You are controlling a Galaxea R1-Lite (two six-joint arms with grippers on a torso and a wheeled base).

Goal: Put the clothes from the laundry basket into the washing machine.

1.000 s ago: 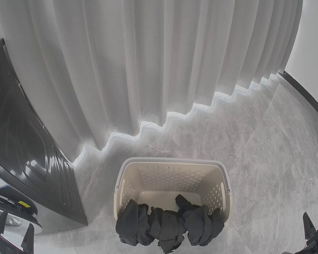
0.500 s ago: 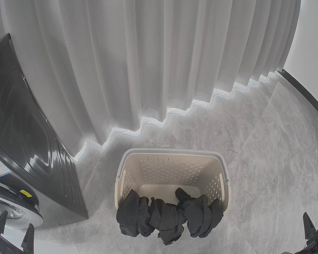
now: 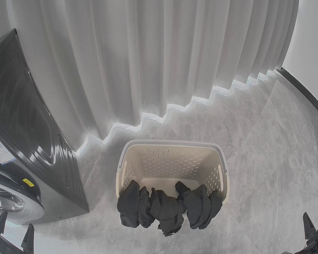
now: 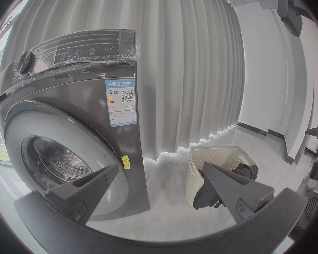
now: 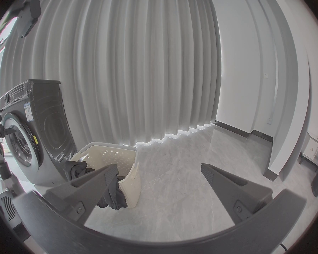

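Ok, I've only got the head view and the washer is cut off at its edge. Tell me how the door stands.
Observer: In the left wrist view the washing machine door looks shut; the drum shows through its glass.
Operator: Give me the controls.
Observer: A round dial sits at the end of the top panel away from the laundry basket.
Operator: Check the left gripper.
Observer: The left gripper is open and empty, facing the floor between the washing machine and the laundry basket.
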